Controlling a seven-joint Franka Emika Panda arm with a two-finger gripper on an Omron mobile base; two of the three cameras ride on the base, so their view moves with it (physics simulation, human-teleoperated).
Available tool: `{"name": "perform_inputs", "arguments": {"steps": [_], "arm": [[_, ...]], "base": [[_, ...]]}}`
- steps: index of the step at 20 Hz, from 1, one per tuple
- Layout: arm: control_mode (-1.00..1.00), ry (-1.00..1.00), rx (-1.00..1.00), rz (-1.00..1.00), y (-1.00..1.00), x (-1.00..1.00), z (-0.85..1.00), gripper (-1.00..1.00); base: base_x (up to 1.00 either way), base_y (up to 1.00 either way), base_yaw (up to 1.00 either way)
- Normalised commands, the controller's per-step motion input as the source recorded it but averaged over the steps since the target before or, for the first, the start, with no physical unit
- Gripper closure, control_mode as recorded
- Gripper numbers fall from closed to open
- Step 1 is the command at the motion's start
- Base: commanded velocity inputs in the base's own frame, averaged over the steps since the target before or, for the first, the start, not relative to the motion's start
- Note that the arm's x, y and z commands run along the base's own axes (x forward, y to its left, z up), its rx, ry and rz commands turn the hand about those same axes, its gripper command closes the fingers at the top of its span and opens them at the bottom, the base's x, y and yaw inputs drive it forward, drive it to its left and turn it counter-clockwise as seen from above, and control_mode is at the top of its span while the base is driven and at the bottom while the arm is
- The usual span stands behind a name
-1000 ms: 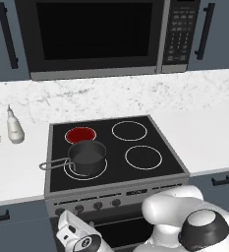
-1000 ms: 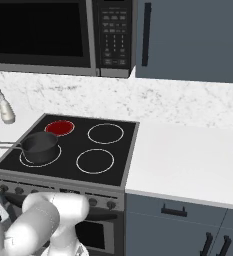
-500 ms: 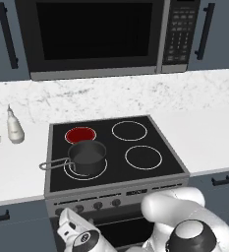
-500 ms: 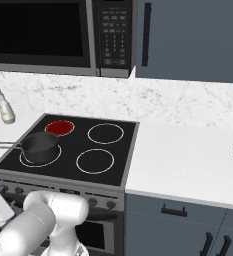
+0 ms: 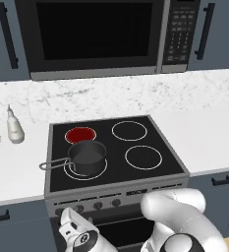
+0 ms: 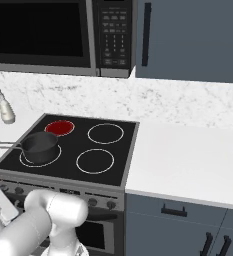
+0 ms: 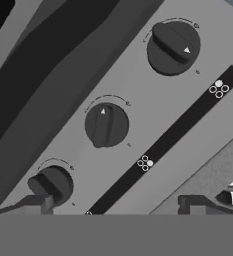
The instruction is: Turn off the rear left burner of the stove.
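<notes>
The rear left burner (image 5: 80,134) (image 6: 59,127) glows red on the stove's black glass (image 5: 160,167), just behind a grey saucepan (image 5: 87,156) on the front left burner. My gripper (image 5: 69,227) is low at the stove's front, close to the left end of the knob row (image 5: 89,206). In the hand view the gripper (image 7: 115,205) is open, its fingertips (image 7: 38,204) wide apart with nothing between them. Three dark knobs run diagonally there: upper (image 7: 173,47), middle (image 7: 106,125), and lower (image 7: 51,185), the last just above the left fingertip.
A black microwave (image 5: 96,37) hangs above the stove. Two pale bottles (image 5: 14,129) stand on the white counter (image 6: 188,160) to the left. Blue-grey cabinet drawers (image 6: 175,212) flank the oven door. Small burner icons (image 7: 145,163) mark the black strip beside the knobs.
My arm's elbow has sunk lower in both base views and the hand has edged a little closer to the knob panel. Burner and saucepan are unchanged.
</notes>
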Motion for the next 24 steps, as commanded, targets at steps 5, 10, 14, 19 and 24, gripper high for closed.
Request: {"name": "perform_inputs", "arguments": {"steps": [5,10,14,19,24], "arm": [[-1.00,-0.08,0.11,0.00,0.00,0.08,-0.17,-1.00],[-1.00,-0.05,0.11,0.00,0.00,0.24,-0.12,-1.00],[-1.00,-0.04,0.09,0.01,0.00,0.20,-0.16,-1.00],[-1.00,-0.02,0.05,0.03,0.10,0.02,-0.21,-1.00],[-1.00,0.00,0.00,0.03,0.21,0.02,-0.19,-1.00]], "base": [[0.00,0.00,0.00],[0.00,0.00,0.00],[0.00,0.00,0.00],[0.00,0.00,0.00],[0.00,0.00,0.00]]}}
